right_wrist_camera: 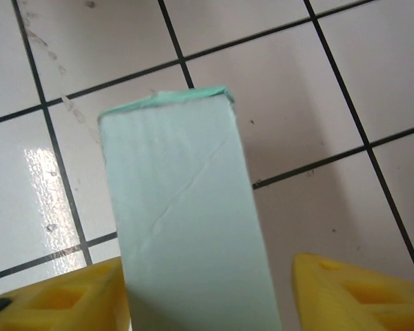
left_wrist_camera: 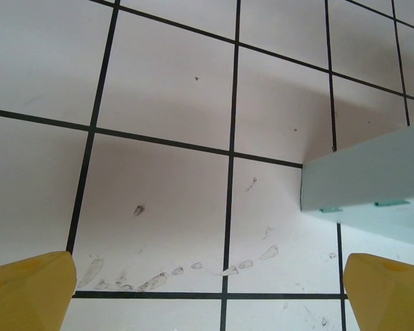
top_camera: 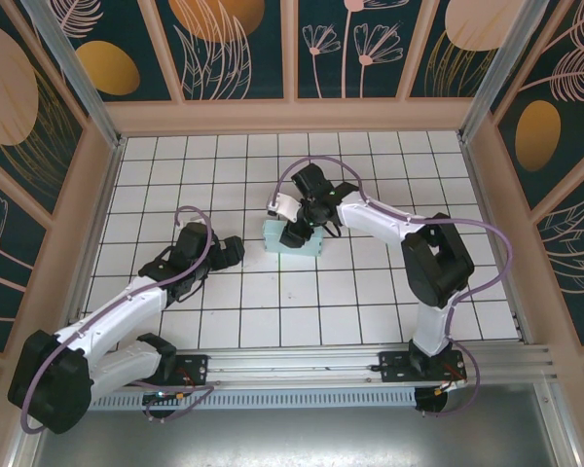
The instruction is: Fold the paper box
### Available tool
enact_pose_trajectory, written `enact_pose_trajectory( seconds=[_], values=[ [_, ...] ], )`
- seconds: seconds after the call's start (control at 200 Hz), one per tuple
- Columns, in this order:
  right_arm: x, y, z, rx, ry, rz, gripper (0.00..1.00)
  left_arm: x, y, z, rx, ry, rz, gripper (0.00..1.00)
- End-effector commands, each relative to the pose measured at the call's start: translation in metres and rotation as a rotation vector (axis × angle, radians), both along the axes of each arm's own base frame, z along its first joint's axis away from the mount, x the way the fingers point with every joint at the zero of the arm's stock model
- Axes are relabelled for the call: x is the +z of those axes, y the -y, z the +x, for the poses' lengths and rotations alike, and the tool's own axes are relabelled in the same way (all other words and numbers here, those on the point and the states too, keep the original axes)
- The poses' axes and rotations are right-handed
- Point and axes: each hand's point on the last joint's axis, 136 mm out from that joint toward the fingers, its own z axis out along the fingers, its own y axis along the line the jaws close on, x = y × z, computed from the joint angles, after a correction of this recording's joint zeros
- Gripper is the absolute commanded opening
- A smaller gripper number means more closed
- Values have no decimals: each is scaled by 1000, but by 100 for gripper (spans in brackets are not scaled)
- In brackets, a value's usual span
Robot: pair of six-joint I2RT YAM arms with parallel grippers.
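We find the right gripper (right_wrist_camera: 207, 293) open. Its two blunt yellow fingertips (right_wrist_camera: 62, 300) sit in the bottom corners of the wrist frame, with the paper box (right_wrist_camera: 186, 207) between them. The left tip lies against the card and the right tip stands clear of it. The box face is smooth, pale mint, thin card. It is rectangular, with a faint diagonal crease and a greener raw edge at the top.

The left gripper (left_wrist_camera: 207, 293) is also open. Its wedge-shaped yellow tips are wide apart over the glossy white table (left_wrist_camera: 165, 83), which has a black grid and grey scuffs. A sharp corner of the box enters at mid-right.

From above, the box (top_camera: 274, 238) lies near the centre of the frame.
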Motion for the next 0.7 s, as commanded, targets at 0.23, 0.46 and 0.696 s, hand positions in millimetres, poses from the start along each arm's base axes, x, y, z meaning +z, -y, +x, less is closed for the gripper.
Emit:
enact_pose_trajectory(
  seconds=[0.23,0.46,0.696],
  values=[
    [20,4,7,5,96,-40,43,-9,-2,5,-3,-9,30,99],
    [38,15,33,-113,244,-45,43,-8,1,6,-8,-5,20,99],
    [58,47,86,-351,507,-102,43,-8,6,8,-20,3,-1,99]
  ],
)
